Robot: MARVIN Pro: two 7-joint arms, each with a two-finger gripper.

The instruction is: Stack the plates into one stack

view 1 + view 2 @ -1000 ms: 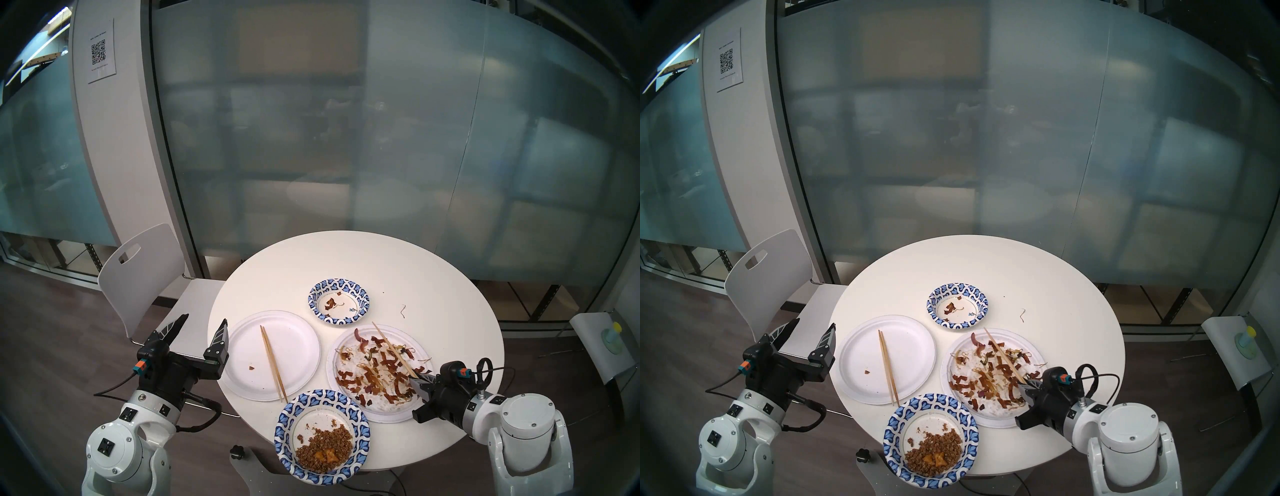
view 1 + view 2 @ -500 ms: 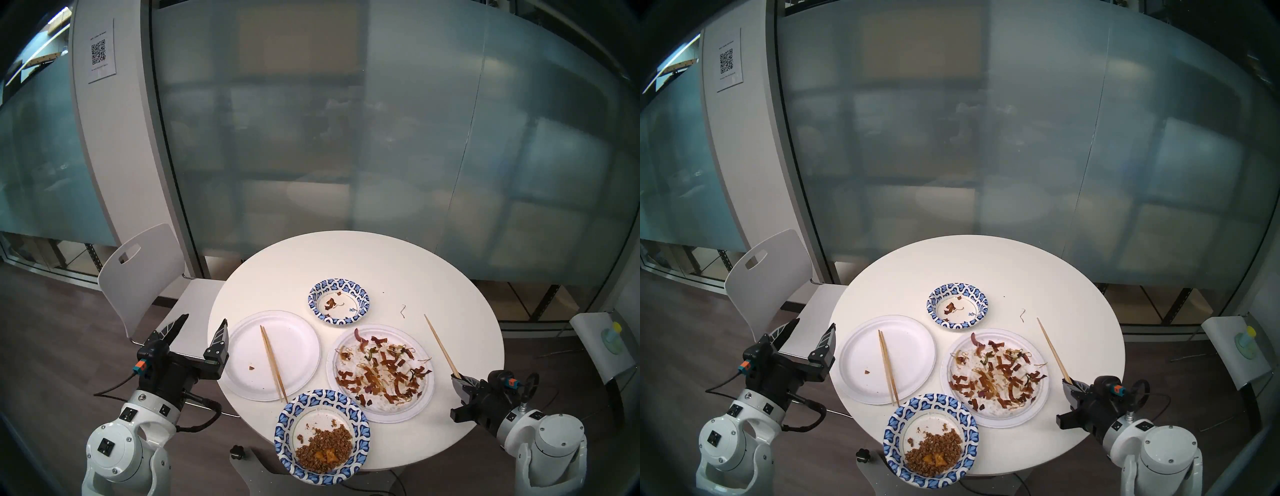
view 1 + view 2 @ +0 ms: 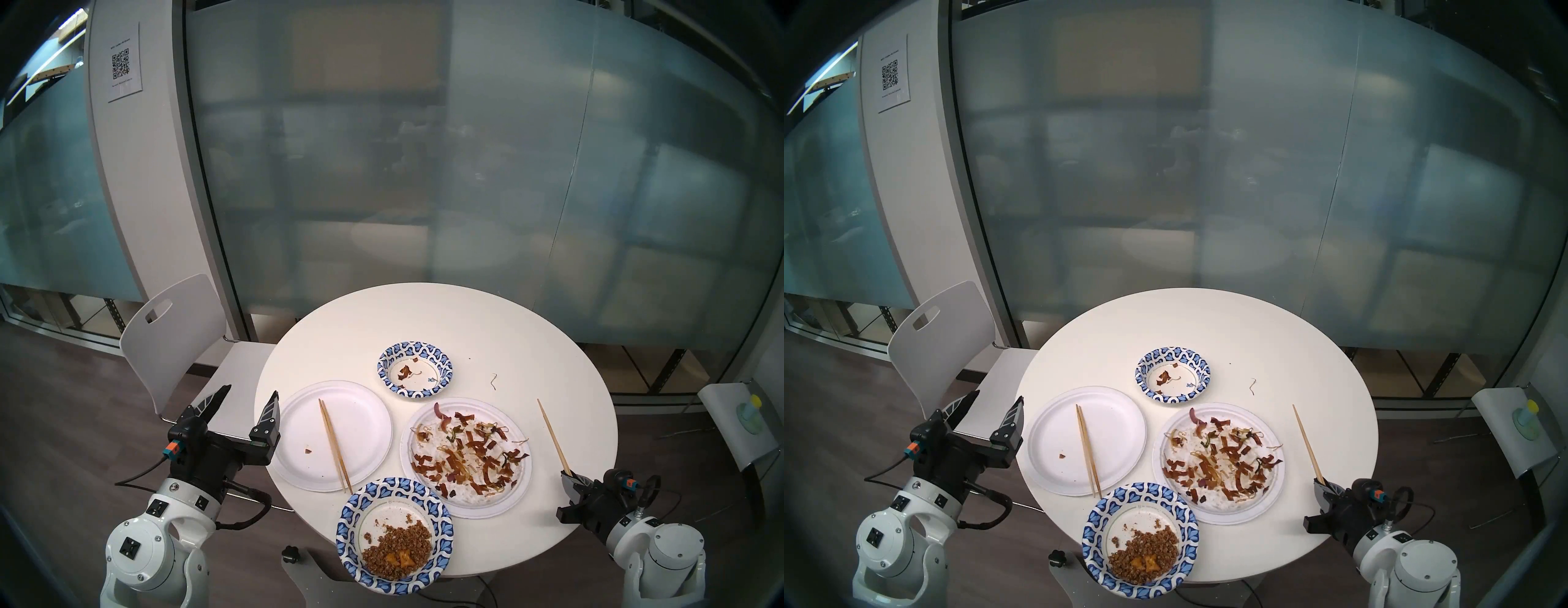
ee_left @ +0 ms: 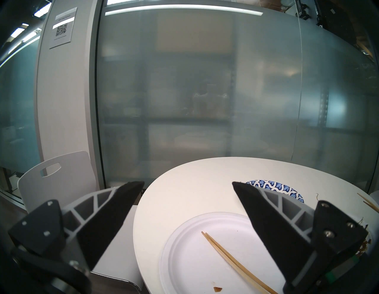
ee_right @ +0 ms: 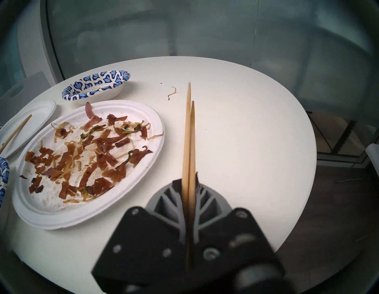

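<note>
**Four paper plates apart on the table, none stacked**

Head view, left eye. Large plain white paper plate [image 3: 335,435] sits left of centre in the lower frame, a pair of thin wooden chopsticks [image 3: 334,443] lying across it. Just right of it, second large white paper plate [image 3: 466,456], strewn with brown food scraps. Small blue-and-white patterned paper bowl [image 3: 415,370] above and between the two, close to both rims, a few scraps inside. Second, larger blue-patterned paper dish [image 3: 394,535] at bottom centre, overhanging the near edge of the round white table [image 3: 424,322], holding brown crumbly food.

Right gripper [image 3: 570,475], lower right, at the table's rim: fingers pressed together, pinching a second pair of wooden chopsticks [image 3: 553,435] that slant up-left, to the right of the scrap plate and clear of it. Right wrist view confirms the pinch.

Left gripper [image 3: 250,397], lower left, beside the table edge: fingers spread wide, holding nothing, one fingertip near the plain plate's rim.

White plastic chair [image 3: 178,335] stands at left.
</note>
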